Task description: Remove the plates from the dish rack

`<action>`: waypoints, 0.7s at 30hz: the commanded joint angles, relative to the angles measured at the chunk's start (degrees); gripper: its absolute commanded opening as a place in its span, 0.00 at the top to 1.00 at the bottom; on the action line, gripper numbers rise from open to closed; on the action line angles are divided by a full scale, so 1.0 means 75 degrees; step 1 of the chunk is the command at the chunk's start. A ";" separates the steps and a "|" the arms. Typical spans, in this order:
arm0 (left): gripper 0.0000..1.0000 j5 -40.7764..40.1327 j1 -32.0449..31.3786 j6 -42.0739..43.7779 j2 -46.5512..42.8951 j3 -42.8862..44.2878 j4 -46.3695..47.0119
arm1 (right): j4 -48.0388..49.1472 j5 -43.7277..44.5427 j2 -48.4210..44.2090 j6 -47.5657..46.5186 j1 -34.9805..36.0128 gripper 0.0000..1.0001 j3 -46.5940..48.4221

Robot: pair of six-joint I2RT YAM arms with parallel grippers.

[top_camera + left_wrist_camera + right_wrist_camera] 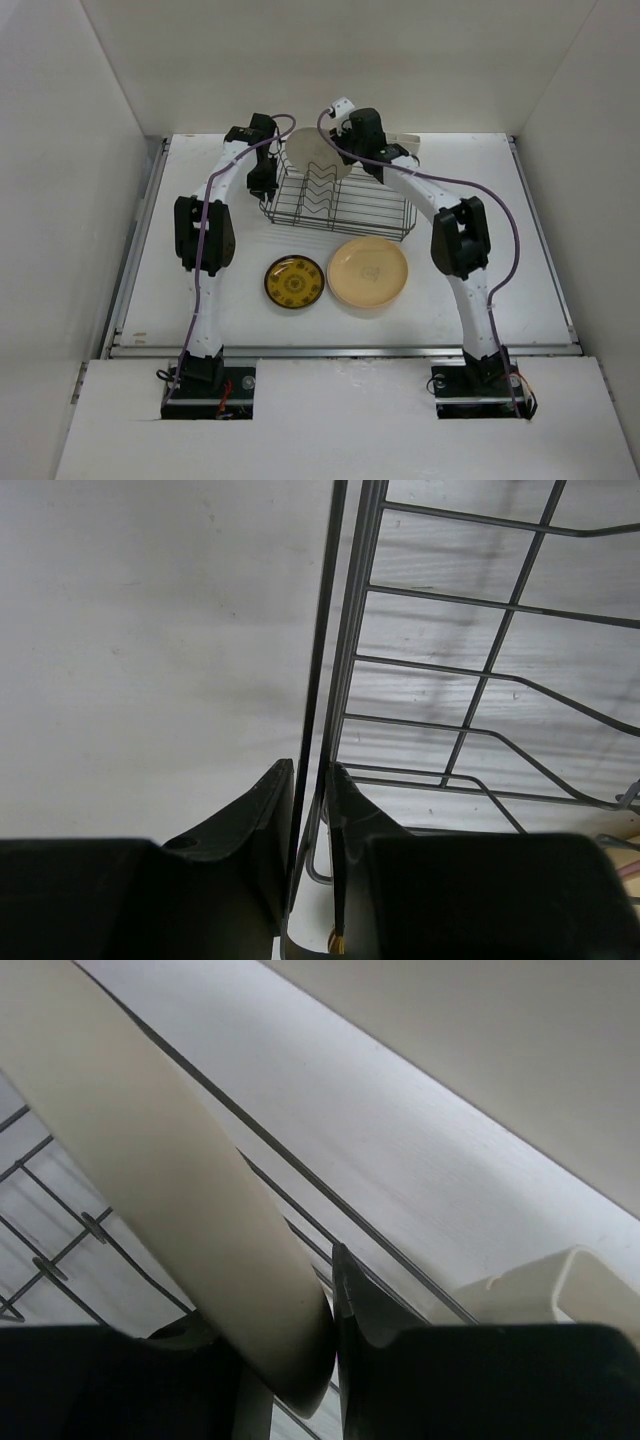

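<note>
The black wire dish rack (345,205) stands at the back middle of the table. A cream plate (313,155) stands on edge at the rack's far left. My right gripper (343,152) is shut on its rim. In the right wrist view the plate (150,1170) fills the gap between the fingers of that gripper (328,1345). My left gripper (265,187) is at the rack's left edge. In the left wrist view this gripper (312,785) is shut on the rack's top rim wire (325,630). A peach-yellow plate (367,272) and a dark amber-brown patterned plate (294,282) lie flat on the table in front of the rack.
A small white plastic holder (405,146) is clipped on the rack's far right edge; it also shows in the right wrist view (560,1285). White walls close in the table at the left, back and right. A metal rail (340,350) runs along the near edge.
</note>
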 commanded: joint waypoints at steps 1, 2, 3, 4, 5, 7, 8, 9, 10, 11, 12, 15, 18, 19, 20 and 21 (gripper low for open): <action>1.00 0.0122 -0.0132 -0.0426 0.0456 -0.0063 -0.0626 | 0.2102 0.1308 -0.1286 0.0424 0.0024 1.00 -0.0388; 1.00 0.0192 -0.0132 -0.0426 0.0456 -0.0063 -0.0626 | 0.2103 0.1309 -0.1496 0.0424 0.0024 1.00 -0.0390; 1.00 0.0192 -0.0132 -0.0508 0.0456 -0.0063 -0.0626 | 0.2104 0.1414 -0.1591 0.0354 0.0024 1.00 -0.0390; 1.00 0.0192 -0.0132 -0.0508 0.0456 -0.0063 -0.0626 | 0.2104 0.1415 -0.1685 0.0353 0.0024 1.00 -0.0390; 1.00 0.0192 -0.0132 -0.0508 0.0456 -0.0063 -0.0626 | 0.2417 0.1507 -0.1778 0.0353 0.0024 1.00 -0.0622; 1.00 0.0262 -0.0132 -0.0508 0.0456 -0.0063 -0.0626 | 0.2875 0.1508 -0.2083 0.0284 0.0024 1.00 -0.0928; 1.00 0.0263 -0.0132 -0.0578 0.0456 -0.0063 -0.0626 | 0.3144 0.1508 -0.2084 0.0213 0.0024 1.00 -0.1045; 1.00 0.0263 -0.0132 -0.0579 0.0456 -0.0063 -0.0626 | 0.3146 0.1508 -0.2084 0.0213 0.0024 1.00 -0.1046; 1.00 0.0263 -0.0132 -0.0579 0.0456 -0.0063 -0.0626 | 0.3054 0.1508 -0.2084 0.0213 0.0024 1.00 -0.0942; 1.00 0.0263 -0.0132 -0.0579 0.0386 -0.0063 -0.0626 | 0.2925 0.1508 -0.2084 0.0213 0.0024 1.00 -0.0837; 1.00 0.0263 -0.0132 -0.0579 0.0385 -0.0063 -0.0626 | 0.2634 0.1671 -0.2084 0.0317 0.0024 1.00 -0.0673; 1.00 0.0169 -0.0132 -0.0648 0.0303 -0.0133 -0.0626 | 0.1931 0.1324 -0.2493 0.0926 -0.0163 1.00 -0.0799; 1.00 0.0169 -0.0132 -0.0801 0.0303 -0.0133 -0.0626 | 0.1122 0.0422 -0.3184 0.1909 -0.0514 1.00 -0.1081; 1.00 0.0262 -0.0062 -0.0801 0.0303 -0.0133 -0.0626 | 0.0330 -0.0602 -0.3336 0.2214 -0.0933 1.00 -0.1151; 1.00 0.0263 -0.0061 -0.0871 0.0303 -0.0133 -0.0626 | -0.0119 -0.1320 -0.3570 0.2495 -0.1181 1.00 -0.1280; 1.00 0.0367 -0.0061 -0.0941 0.0303 -0.0133 -0.0626 | -0.0541 -0.2082 -0.3688 0.2881 -0.1439 1.00 -0.1385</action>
